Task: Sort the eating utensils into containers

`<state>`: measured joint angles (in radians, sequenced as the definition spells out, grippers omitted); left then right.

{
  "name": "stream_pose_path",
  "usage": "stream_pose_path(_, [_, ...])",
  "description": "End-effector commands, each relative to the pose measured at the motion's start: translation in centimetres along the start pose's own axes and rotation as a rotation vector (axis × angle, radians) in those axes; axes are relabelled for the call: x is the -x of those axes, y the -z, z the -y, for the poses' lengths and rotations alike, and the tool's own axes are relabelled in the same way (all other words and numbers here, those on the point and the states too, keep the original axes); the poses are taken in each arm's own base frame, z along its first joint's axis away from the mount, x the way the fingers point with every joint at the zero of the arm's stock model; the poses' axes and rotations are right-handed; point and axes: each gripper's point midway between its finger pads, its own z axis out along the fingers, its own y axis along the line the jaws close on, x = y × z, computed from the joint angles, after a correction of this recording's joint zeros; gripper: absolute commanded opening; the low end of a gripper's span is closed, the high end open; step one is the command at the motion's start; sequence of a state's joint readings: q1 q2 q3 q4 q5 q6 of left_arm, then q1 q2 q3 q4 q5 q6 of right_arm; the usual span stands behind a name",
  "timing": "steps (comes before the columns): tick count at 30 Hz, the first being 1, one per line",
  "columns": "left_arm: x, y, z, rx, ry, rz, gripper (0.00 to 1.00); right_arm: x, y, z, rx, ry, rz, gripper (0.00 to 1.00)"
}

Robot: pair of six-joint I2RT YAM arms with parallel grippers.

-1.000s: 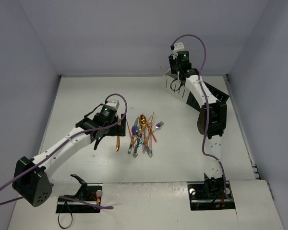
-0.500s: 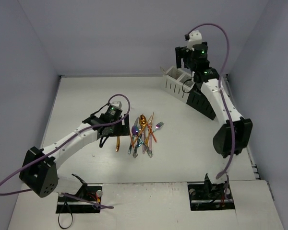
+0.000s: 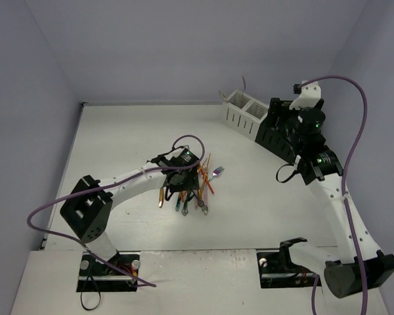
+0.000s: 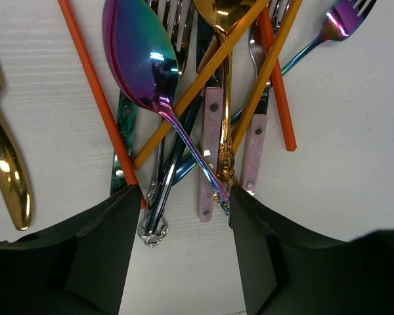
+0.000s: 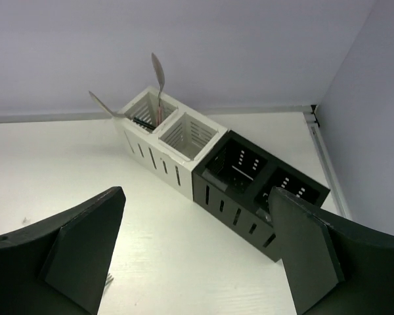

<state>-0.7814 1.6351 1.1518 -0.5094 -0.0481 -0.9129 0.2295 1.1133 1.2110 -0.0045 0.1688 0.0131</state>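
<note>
The eating utensils [image 3: 194, 184] lie in a crossed pile mid-table. In the left wrist view I see an iridescent spoon [image 4: 139, 56], pink-handled pieces [image 4: 210, 144], orange sticks [image 4: 98, 98] and a purple fork [image 4: 335, 26]. My left gripper [image 3: 182, 172] hangs open right over the pile [image 4: 180, 243], its fingers astride the handle ends, holding nothing. The white caddy [image 5: 164, 141] and black caddy [image 5: 249, 190] stand joined at the back right. Two utensils [image 5: 159, 79] stand in the white caddy's far compartment. My right gripper [image 3: 282, 128] is open and empty [image 5: 197, 256], above and in front of the caddies.
A gold utensil [image 4: 6, 164] lies alone just left of the pile [image 3: 161, 195]. The right arm covers part of the black caddy [image 3: 269, 134] in the top view. Walls close the table at the back and on both sides.
My left gripper has moved right from beside the gold utensil to over the pile. My right arm has pulled back and to the right, away from the white caddy.
</note>
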Motion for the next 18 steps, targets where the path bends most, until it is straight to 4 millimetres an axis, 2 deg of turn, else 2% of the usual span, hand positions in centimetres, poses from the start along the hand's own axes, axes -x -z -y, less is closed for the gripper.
stream_pose_path(1, [1.6, 0.3, 3.1, -0.024, 0.088, 0.052, 0.48, 0.3, 2.3, 0.5, -0.002, -0.08, 0.043, 0.88])
stream_pose_path(2, [1.6, 0.3, 3.4, -0.029, 0.087, 0.052, 0.48, -0.4, 2.3, 0.5, -0.003, -0.078, 0.029, 0.88])
stream_pose_path(5, [0.7, -1.4, 3.2, 0.02, 0.115, 0.014, 0.43, -2.6, 3.6, 0.8, 0.001, -0.078, -0.01, 0.88])
stream_pose_path(11, [-0.1, -3.1, 2.9, 0.062, 0.135, -0.022, 0.37, -4.0, 5.1, 0.6, 0.028, -0.091, -0.031, 0.88])
stream_pose_path(18, [-0.1, -3.4, 1.7, 0.11, 0.145, -0.024, 0.3, -5.0, 5.5, 0.3, 0.048, -0.097, -0.055, 0.88])
